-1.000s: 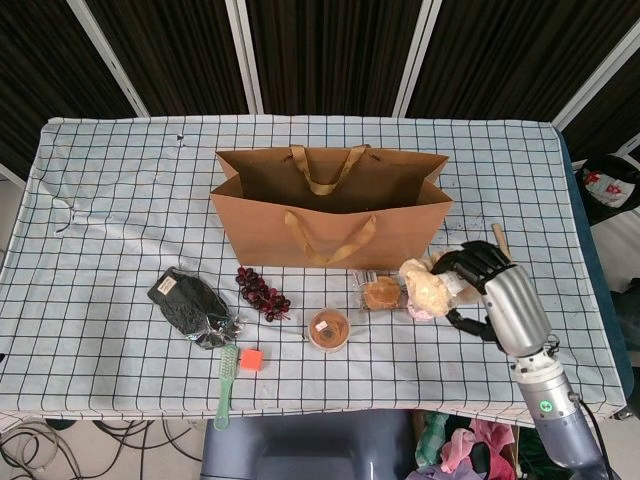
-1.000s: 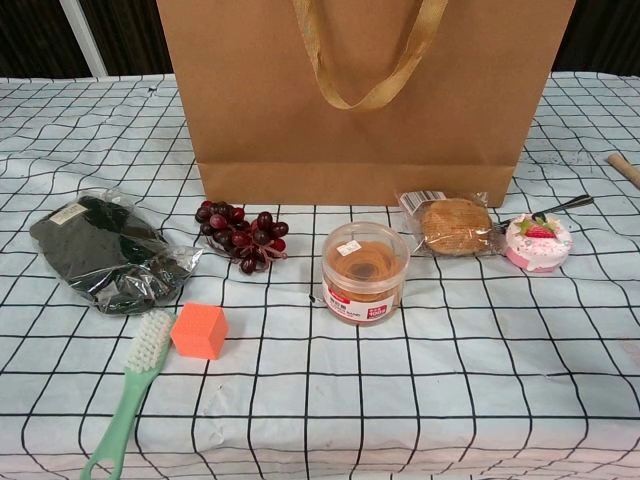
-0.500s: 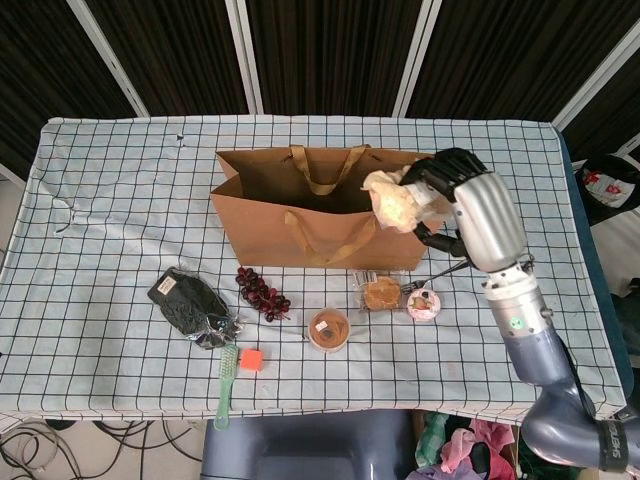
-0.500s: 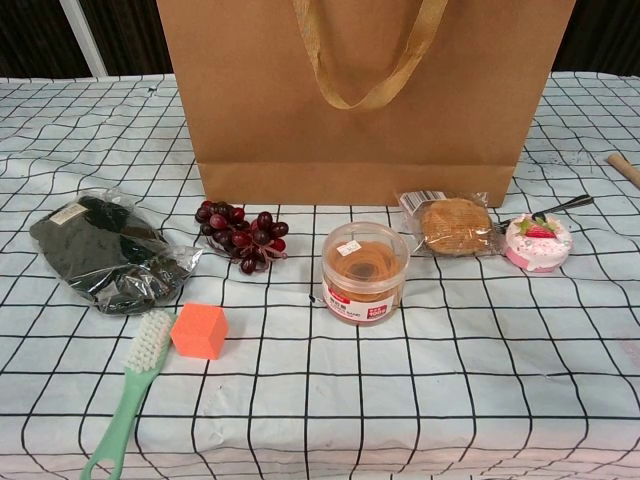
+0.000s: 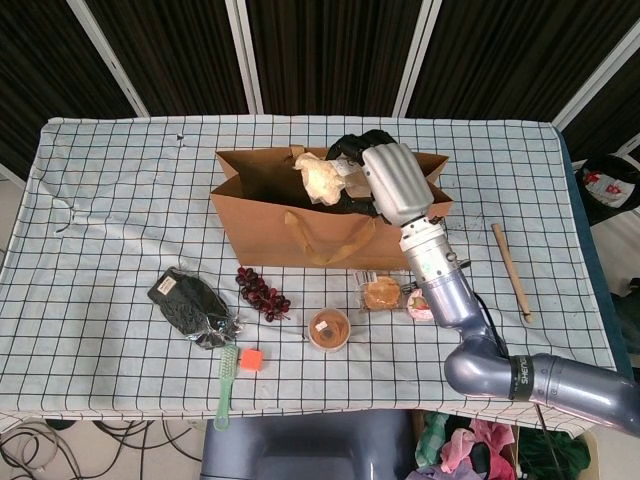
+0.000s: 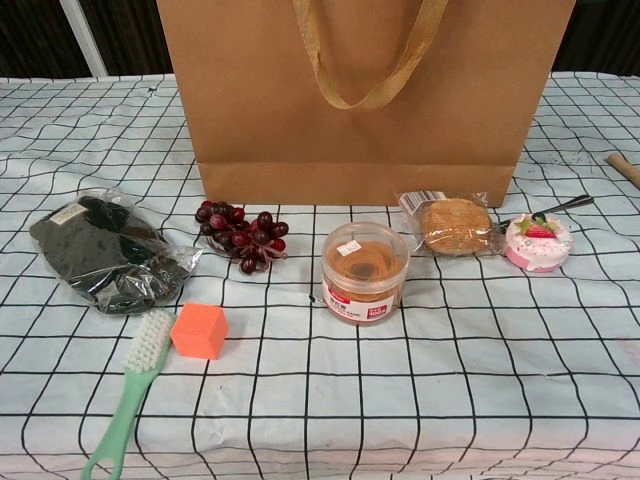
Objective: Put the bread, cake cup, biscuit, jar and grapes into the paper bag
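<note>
My right hand (image 5: 385, 178) hangs over the open mouth of the brown paper bag (image 5: 330, 235), gripping the pale wrapped bread (image 5: 320, 175). In front of the bag on the checked cloth lie the dark grapes (image 5: 262, 292) (image 6: 240, 238), the lidded jar (image 5: 329, 329) (image 6: 365, 271), the wrapped biscuit (image 5: 380, 293) (image 6: 452, 224) and the pink cake cup (image 5: 421, 305) (image 6: 538, 241). The chest view shows the bag (image 6: 365, 100) only from the front and no hand. My left hand appears in neither view.
A dark packet (image 5: 190, 305), a green brush (image 5: 226, 385) and an orange cube (image 5: 250, 358) lie at the front left. A wooden stick (image 5: 508, 270) lies to the right of the bag. A fork (image 6: 545, 209) lies beside the cake cup.
My right hand has carried the bread from above the cake cup up and left, over the bag's opening. The other items have not moved.
</note>
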